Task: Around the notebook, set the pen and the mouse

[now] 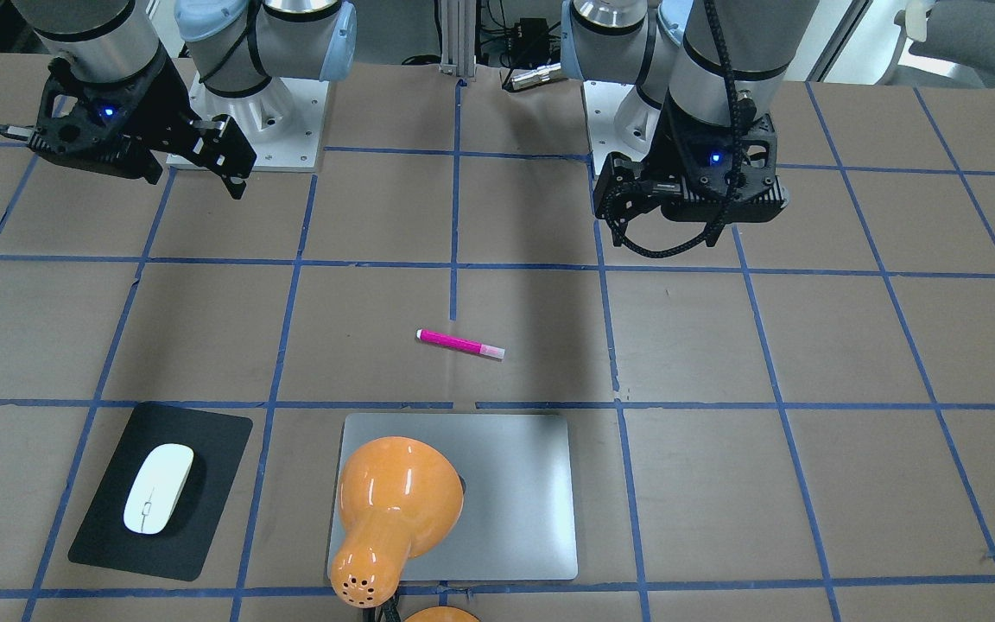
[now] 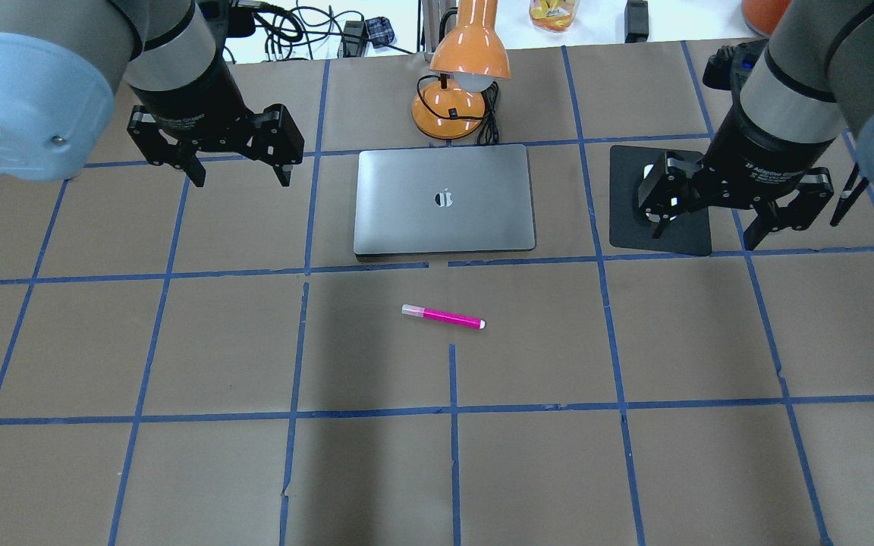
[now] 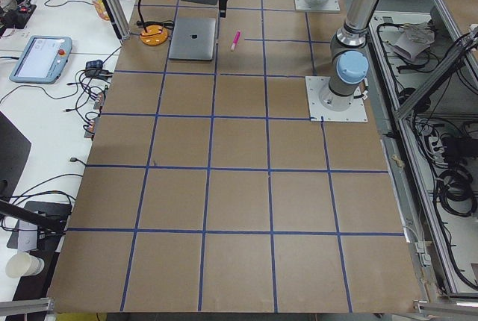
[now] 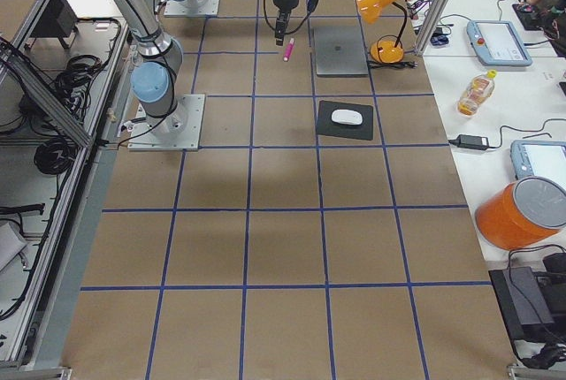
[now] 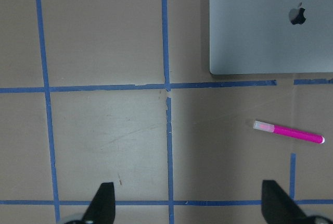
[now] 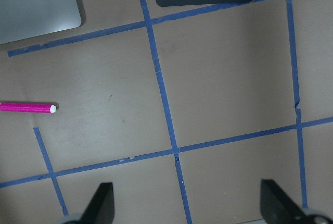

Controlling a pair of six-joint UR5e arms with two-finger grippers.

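Observation:
The magenta pen (image 2: 443, 316) lies flat on the table in front of the notebook (image 2: 444, 199), a closed silver-grey laptop. It also shows in the left wrist view as the pen (image 5: 289, 132) below the notebook's corner (image 5: 270, 23). The white mouse (image 1: 158, 488) rests on a black mat (image 1: 204, 432) beside the notebook (image 1: 515, 492). My left gripper (image 2: 240, 180) hangs open above the table, left of the notebook. My right gripper (image 2: 704, 235) hangs open over bare table in front of the mat and hides most of the mouse in the overhead view. Neither holds anything.
An orange desk lamp (image 2: 460, 83) stands behind the notebook, with its shade (image 1: 394, 510) leaning over it. Blue tape lines divide the brown table top. Cables, a bottle and tablets lie on the white bench beyond the table's far edge.

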